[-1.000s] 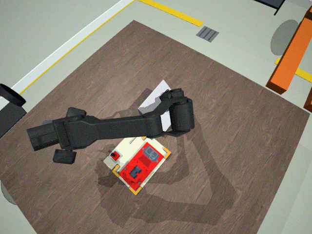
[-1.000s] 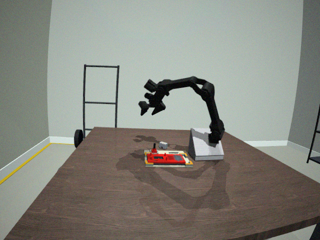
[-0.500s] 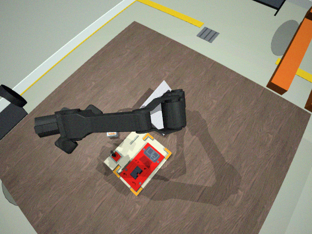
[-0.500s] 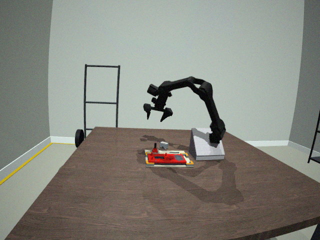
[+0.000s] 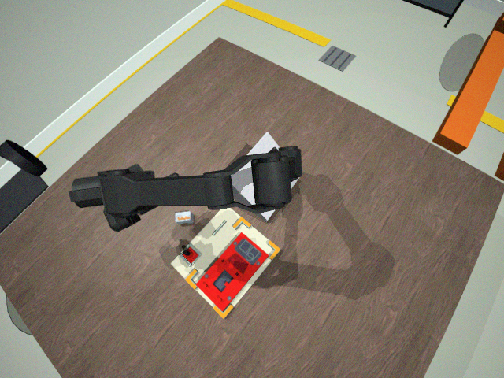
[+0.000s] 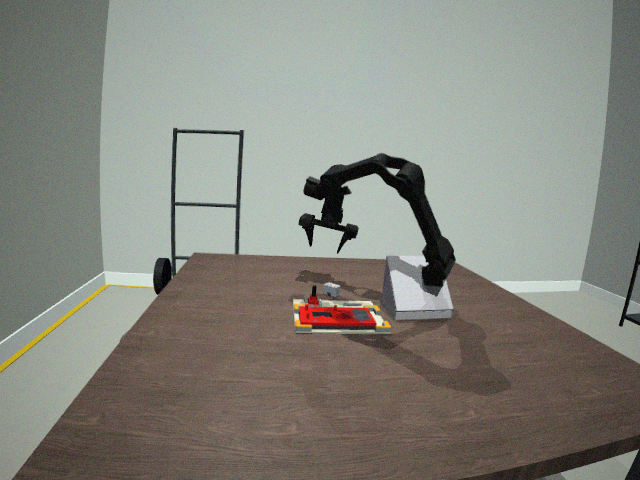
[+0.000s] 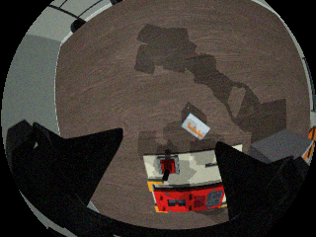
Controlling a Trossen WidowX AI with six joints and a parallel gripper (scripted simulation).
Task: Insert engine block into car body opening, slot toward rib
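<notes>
The engine block, a small pale block with an orange marking on top, stands on the table beside the cream board, clear of it. The red car body lies on the board between orange corner pieces. Its dark opening shows nothing standing in it; a small red rib juts into one side. My gripper is open and empty, high above the table, fingers pointing down. In the top view the arm hides its fingers.
A red piece with an upright black knob stands in a square holder on the board's corner, near the engine block. A pale wedge-shaped block stands beside the board, by the arm's base.
</notes>
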